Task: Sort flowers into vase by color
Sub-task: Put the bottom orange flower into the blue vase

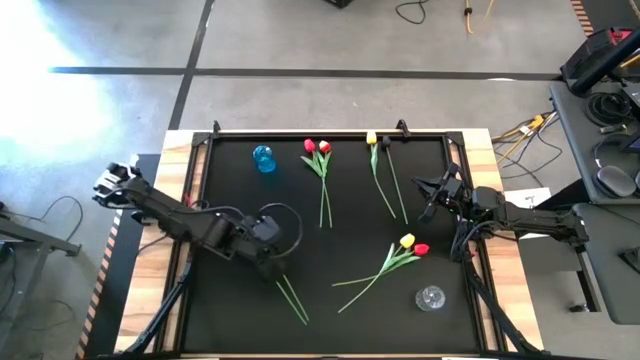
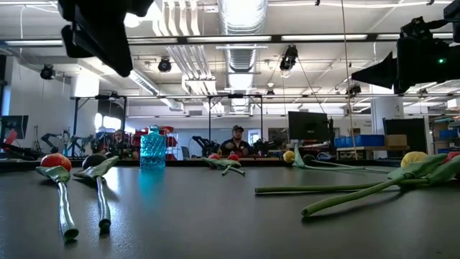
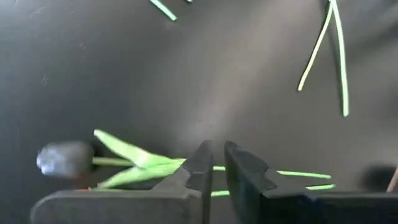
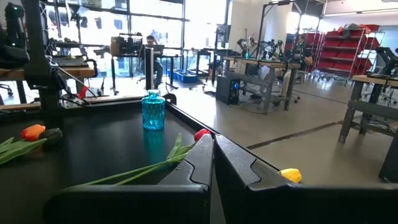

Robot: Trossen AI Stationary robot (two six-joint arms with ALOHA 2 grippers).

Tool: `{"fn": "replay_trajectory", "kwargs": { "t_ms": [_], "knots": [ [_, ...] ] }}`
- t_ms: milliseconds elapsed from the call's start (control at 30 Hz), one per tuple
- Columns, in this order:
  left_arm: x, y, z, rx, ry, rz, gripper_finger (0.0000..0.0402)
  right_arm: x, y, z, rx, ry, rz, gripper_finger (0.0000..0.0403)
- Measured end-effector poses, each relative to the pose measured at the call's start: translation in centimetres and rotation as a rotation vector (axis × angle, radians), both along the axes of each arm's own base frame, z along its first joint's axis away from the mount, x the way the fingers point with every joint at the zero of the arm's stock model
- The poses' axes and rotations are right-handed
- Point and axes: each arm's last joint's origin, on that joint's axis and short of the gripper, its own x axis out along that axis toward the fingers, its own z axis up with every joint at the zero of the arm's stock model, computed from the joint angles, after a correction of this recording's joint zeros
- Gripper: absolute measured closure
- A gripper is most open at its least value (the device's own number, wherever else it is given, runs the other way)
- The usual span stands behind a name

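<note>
Left claw (image 1: 268,240): hangs over the left-front part of the desk (image 1: 350,315), fingers drawn together with only a thin slit between and nothing in them; seen from its wrist, the fingertips sit above a green stem.
Pair under the left claw (image 3: 143,167): two tulips lying flat, heads mostly hidden beneath the arm from above, one dark head (image 3: 64,157) showing at the wrist; stems (image 1: 292,299) run toward the front edge, slanting right.
Right claw (image 1: 433,192): waits by the right edge, fingers nearly together, empty.
Other flowers: two red heads (image 1: 317,147) near the back edge, stems toward the front; a yellow one (image 1: 372,139) beside a darker one at back right, stems slanting front-right; a yellow and red pair (image 1: 413,245) at front right, stems pointing front-left.
Vases: blue vase (image 1: 263,158) at back left, clear vase (image 1: 431,298) at front right.
Risk: both stems lie side by side, so a closing claw could pinch two colours together, or slip off the thin stem.
</note>
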Motion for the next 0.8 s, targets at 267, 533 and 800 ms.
{"fn": "replay_trajectory", "kwargs": {
  "t_ms": [267, 533, 800],
  "knots": [
    [0.8, -0.4, -2.9, 0.03, 0.1, -0.019, 0.0315, 0.0, 0.0, 0.0, 0.0, 0.0, 0.0, 0.0394],
    [-0.1, -0.4, -5.0, -0.161, 0.028, 0.157, 0.0313, 0.0, 0.0, 0.0, 0.0, 0.0, 0.0, 0.0394],
    [-2.1, 0.2, -9.1, -0.311, 0.099, 0.327, 0.0305, 0.0, 0.0, 0.0, 0.0, 0.0, 0.0, 0.0394]
  ]
}}
